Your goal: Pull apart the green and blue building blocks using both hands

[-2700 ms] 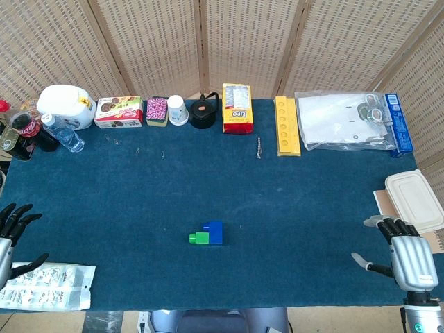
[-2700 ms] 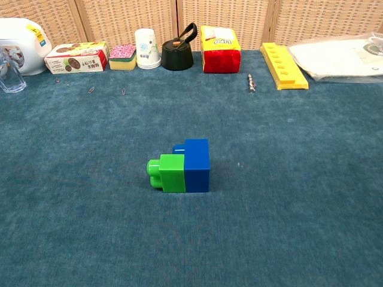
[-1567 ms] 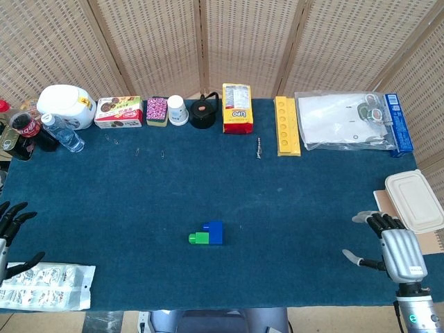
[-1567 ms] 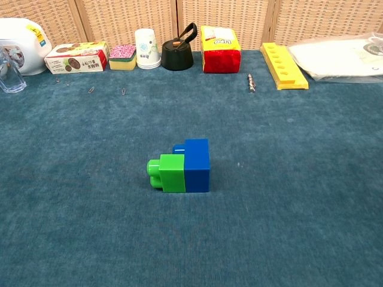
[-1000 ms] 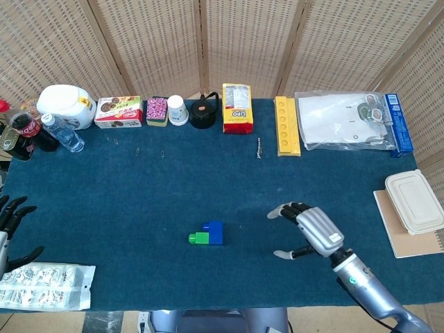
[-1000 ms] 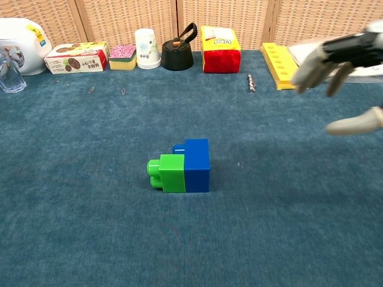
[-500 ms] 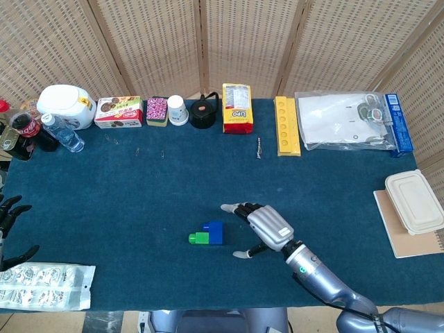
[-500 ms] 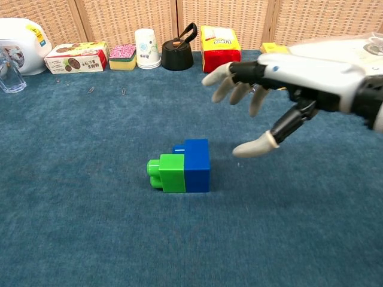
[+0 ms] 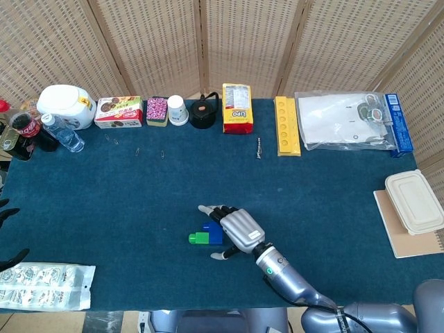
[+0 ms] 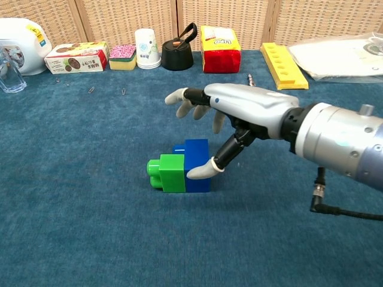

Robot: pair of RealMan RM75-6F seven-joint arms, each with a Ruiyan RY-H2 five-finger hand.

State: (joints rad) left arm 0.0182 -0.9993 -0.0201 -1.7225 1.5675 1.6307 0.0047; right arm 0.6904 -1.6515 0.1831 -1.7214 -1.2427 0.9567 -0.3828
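On the dark blue carpeted table (image 9: 139,194), the small green plastic block (image 10: 169,173) sits joined to the left side of the blue plastic block (image 10: 197,160), near the front edge. Our silver right hand (image 10: 239,110) arches over the blue block, fingers spread, thumb tip at its near face, gripping nothing. Only dark fingertips of our left hand (image 9: 8,232) show at the far-left edge; it is open and raised.

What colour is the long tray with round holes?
Yellow tray; the head view shows it best.

Bright, even light; soft shadows, sharp focus.
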